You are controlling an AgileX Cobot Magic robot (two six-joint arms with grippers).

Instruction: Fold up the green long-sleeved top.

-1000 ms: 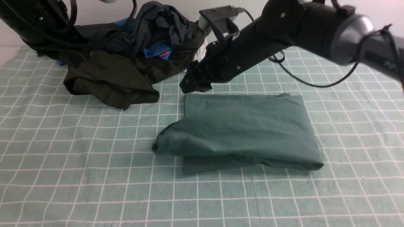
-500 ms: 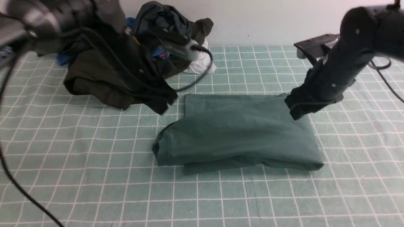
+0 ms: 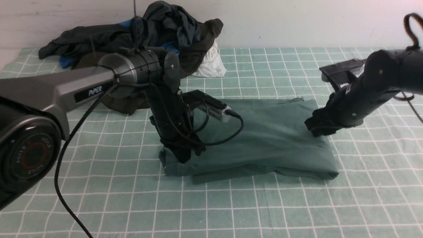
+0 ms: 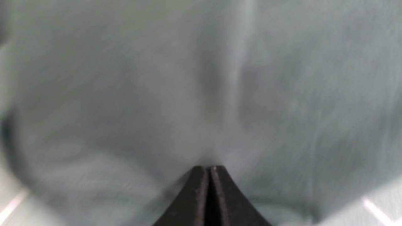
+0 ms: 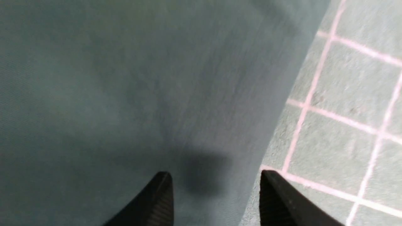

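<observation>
The green long-sleeved top lies folded into a thick rectangle in the middle of the checked cloth. My left gripper points down onto its left end. In the left wrist view its jaws are shut, tips against blurred green fabric, with nothing seen between them. My right gripper sits low at the top's right edge. In the right wrist view it is open, one finger over the top and the other beside its edge.
A pile of dark clothes with a white piece lies at the back left against the wall. The light-green white-checked cloth covers the whole table. The left arm's cable loops over the top.
The right arm swung from the top's far left corner to its right edge and came down. The left arm came in from the back left onto the top's left end.
</observation>
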